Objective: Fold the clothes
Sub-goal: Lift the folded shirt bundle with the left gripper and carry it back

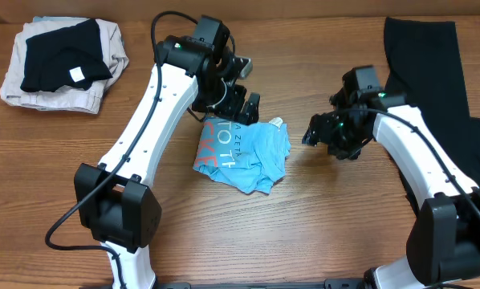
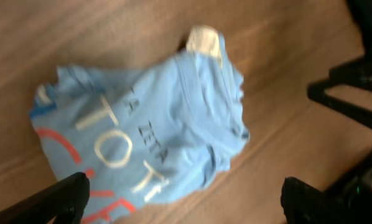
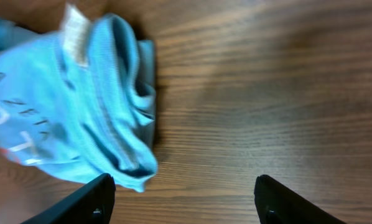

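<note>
A crumpled light blue T-shirt [image 1: 244, 152] with white and red lettering lies bunched mid-table; it shows in the left wrist view [image 2: 142, 137] and the right wrist view [image 3: 68, 112]. A white tag [image 2: 204, 40] sticks out at its far edge. My left gripper [image 1: 238, 104] is open and empty, high above the shirt's back edge. My right gripper [image 1: 319, 132] is open and empty, a little to the right of the shirt, over bare wood. A long plain black garment [image 1: 433, 88] lies flat at the far right, partly under my right arm.
A pile of folded clothes [image 1: 63, 60], black on beige, sits at the back left corner. The wooden table [image 1: 320, 225] is bare in front of the shirt.
</note>
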Available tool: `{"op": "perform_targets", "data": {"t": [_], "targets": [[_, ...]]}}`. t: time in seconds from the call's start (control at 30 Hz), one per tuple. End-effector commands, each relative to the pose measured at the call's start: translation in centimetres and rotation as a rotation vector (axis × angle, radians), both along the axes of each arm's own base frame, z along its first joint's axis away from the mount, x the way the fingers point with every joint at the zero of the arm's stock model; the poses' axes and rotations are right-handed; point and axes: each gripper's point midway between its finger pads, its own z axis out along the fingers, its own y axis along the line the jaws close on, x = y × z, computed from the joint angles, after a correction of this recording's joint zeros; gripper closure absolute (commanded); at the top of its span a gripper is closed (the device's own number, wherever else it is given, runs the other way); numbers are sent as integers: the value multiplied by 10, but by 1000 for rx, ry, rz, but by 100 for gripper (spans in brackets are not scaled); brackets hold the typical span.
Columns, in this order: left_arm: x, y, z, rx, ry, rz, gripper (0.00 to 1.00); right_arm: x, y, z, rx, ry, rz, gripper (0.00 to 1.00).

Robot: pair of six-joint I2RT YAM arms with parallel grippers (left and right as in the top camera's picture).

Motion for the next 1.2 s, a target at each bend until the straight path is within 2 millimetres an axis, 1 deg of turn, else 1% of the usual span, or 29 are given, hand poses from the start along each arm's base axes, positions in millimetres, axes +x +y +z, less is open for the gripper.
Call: {"op": "perform_targets", "data": {"t": [0.0, 0.07, 0.17, 0.3, 0.4, 0.47, 0.53, 0.67, 0.8, 0.87, 0.9, 1.03, 1.1, 1.17], "targets": [[-22, -5, -7, 53, 20, -123, 0, 1, -9, -3, -32, -3, -51, 23], [-36, 3, -25, 133, 67, -134, 0, 5, -18, -3, -48, -14, -72, 23], [-53, 11, -55, 216, 141, -97, 0, 9, -31, -4, -66, -22, -105, 22], [-70, 13, -93, 238, 187, -104, 0, 13, -46, -5, -81, -27, -141, 21], [-76, 16, -116, 247, 196, -107, 0, 14, -52, -4, -81, -27, -158, 21], [-78, 19, -126, 256, 190, -106, 0, 15, -55, -4, -82, -30, -164, 21], [-76, 26, -134, 293, 171, -104, 0, 16, -55, -4, -82, -38, -153, 21], [-64, 48, -146, 417, 94, -93, 0, 17, -55, -4, -82, -42, -152, 20], [-47, 70, -158, 542, -10, -75, 0, 17, -55, -4, -83, -41, -152, 20], [-34, 80, -163, 603, -83, -56, 0, 17, -55, -4, -83, -42, -152, 20], [-20, 89, -165, 653, -154, -30, 0, 17, -55, -4, -84, -43, -149, 20], [3, 101, -166, 693, -257, -33, 0, 16, -57, -5, -95, -39, -150, 20], [23, 109, -162, 707, -326, -42, 0, 16, -57, -5, -95, -39, -150, 20], [44, 119, -154, 733, -403, -35, 0, 16, -57, -5, -95, -40, -150, 20]]}}
